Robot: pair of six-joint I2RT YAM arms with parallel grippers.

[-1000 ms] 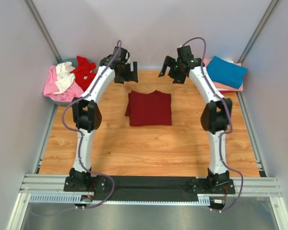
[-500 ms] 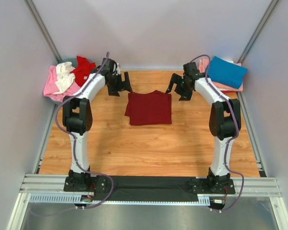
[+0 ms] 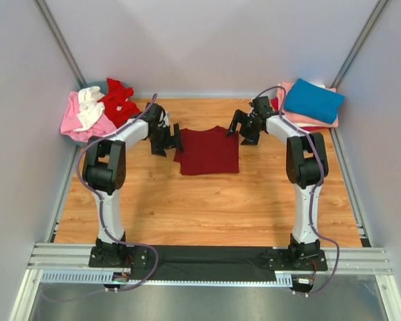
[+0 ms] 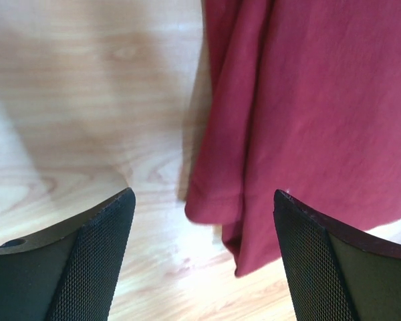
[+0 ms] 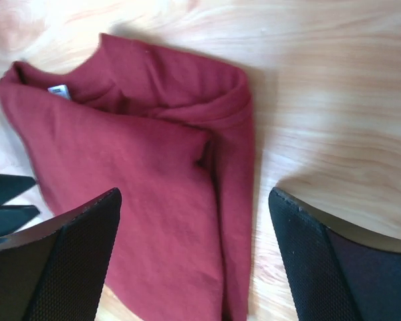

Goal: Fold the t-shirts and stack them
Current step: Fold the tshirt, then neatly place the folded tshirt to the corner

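Maroon t-shirt (image 3: 207, 151) lies flat on the wooden bench (image 3: 207, 207), roughly mid-bench and towards the far side, between the two arms. It is folded to a nearly square packet, slightly wider left-right than near-far. The neckline is at the far edge, pointing far, and the white neck label (image 5: 57, 91) shows in the right wrist view. A folded flap sticks out a little at its left edge.

Left fingers (image 4: 87, 261) are wide apart and clamp nothing. They sit at the shirt's left edge: one finger over bare wood, the other over or just beside the cloth, with the folded left hem in the gap between them. Cannot tell if they touch the cloth.

Right fingers (image 5: 327, 267) are also wide apart and hold nothing. They sit at the shirt's far-right corner: one finger over the maroon cloth, the other over bare wood to the right of the shirt. Contact is not clear here either.

In the far-left corner is an unfolded heap: pink shirt (image 3: 72, 117), white shirt (image 3: 90, 105) on top of it, bright red shirt (image 3: 118, 101) to their right. The heap sits in a grey-blue tub (image 3: 80, 141) that is mostly hidden.

In the far-right corner is a stack: teal-blue shirt (image 3: 314, 99), folded, on top of a folded pink one (image 3: 306, 121), with a red sliver under that. The teal packet's long axis runs left-right, slightly skewed.
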